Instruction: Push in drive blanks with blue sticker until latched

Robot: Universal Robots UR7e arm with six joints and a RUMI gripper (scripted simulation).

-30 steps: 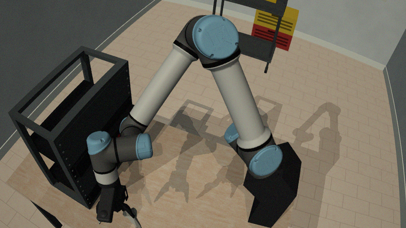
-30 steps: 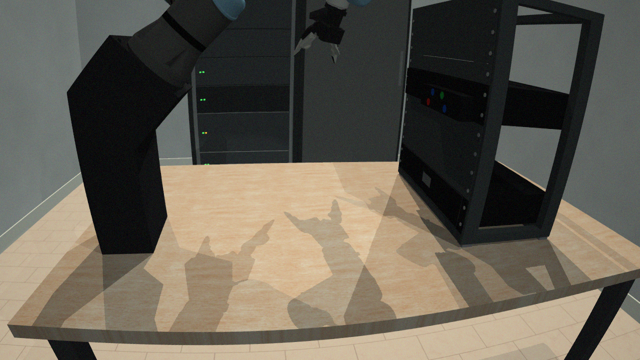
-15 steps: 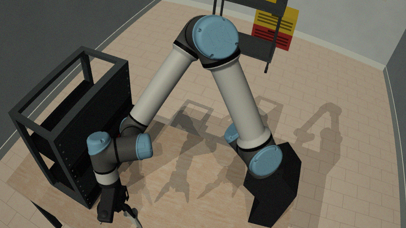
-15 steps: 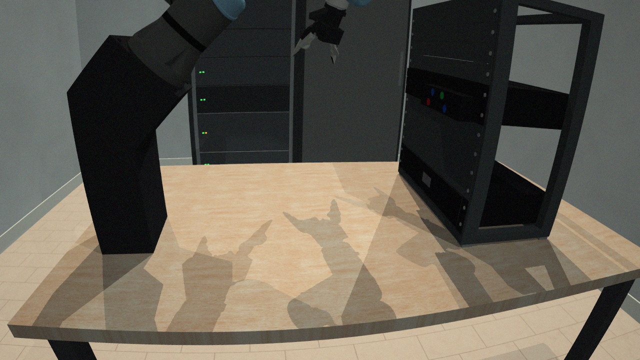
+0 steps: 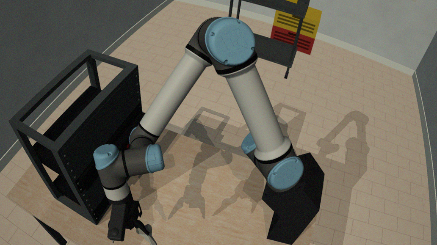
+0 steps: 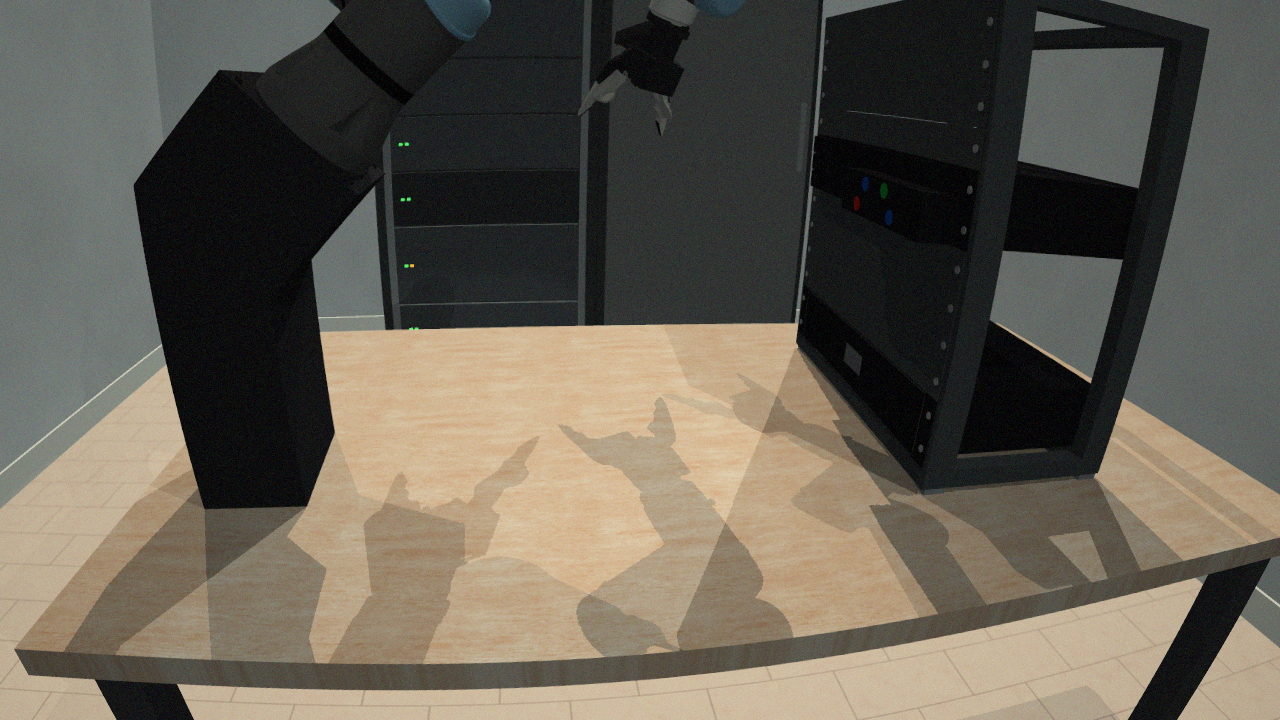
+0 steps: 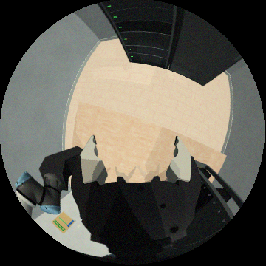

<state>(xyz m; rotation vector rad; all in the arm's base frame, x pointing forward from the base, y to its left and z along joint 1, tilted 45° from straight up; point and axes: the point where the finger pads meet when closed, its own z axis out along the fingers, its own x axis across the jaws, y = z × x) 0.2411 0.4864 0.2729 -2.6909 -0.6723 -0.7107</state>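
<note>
Two fingers of the claw (image 7: 134, 155) spread fully wide, gripping and touching nothing.

The rack (image 6: 989, 268) is matt black all over, with pale rivets dotted down its front posts. On the black drive panel (image 6: 930, 210) in its upper half sit four small round stickers: two blue (image 6: 864, 183) (image 6: 888, 216), one green (image 6: 884, 189) and one red (image 6: 855, 203). The table (image 6: 537, 429) under the rack is light wood with a faint grain, crossed by grey shadows. Left of the rack, the arm's pedestal (image 6: 232, 295) is black. The arm (image 5: 175, 88) has cream links, dark grey joints and light blue caps. Behind the rack, a dark cabinet (image 6: 487, 179) shows green and orange lights.
</note>
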